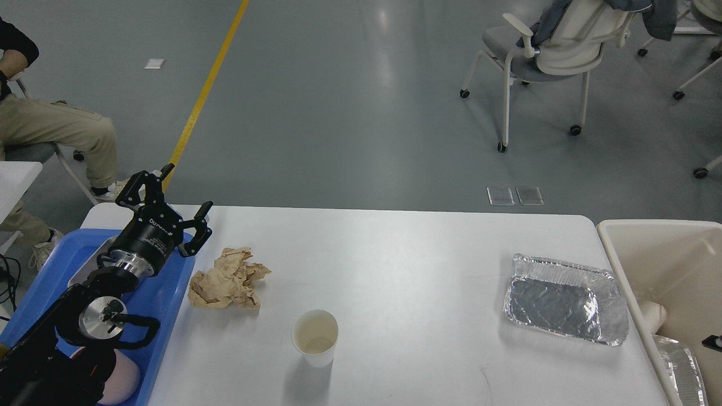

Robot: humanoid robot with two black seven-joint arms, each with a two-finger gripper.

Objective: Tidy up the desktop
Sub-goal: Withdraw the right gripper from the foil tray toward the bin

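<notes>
The white desktop [395, 254] holds a crumpled brown paper [228, 279] at the left, an empty paper cup [315, 337] near the front middle, and an empty foil tray [567, 299] at the right. My left gripper [187, 187] hangs open and empty above the far right corner of the blue tray [45, 293], up and left of the brown paper and apart from it. A small dark part [713, 342] shows at the right edge over the cream bin; I cannot make out fingers on it.
The blue tray holds a metal pan [84, 270] and a pink object [123, 380]. The cream bin [648, 231] beside the table's right end holds another foil tray [679, 366] and a white item [651, 316]. A seated person [56, 129] is at far left, a chair [541, 51] beyond.
</notes>
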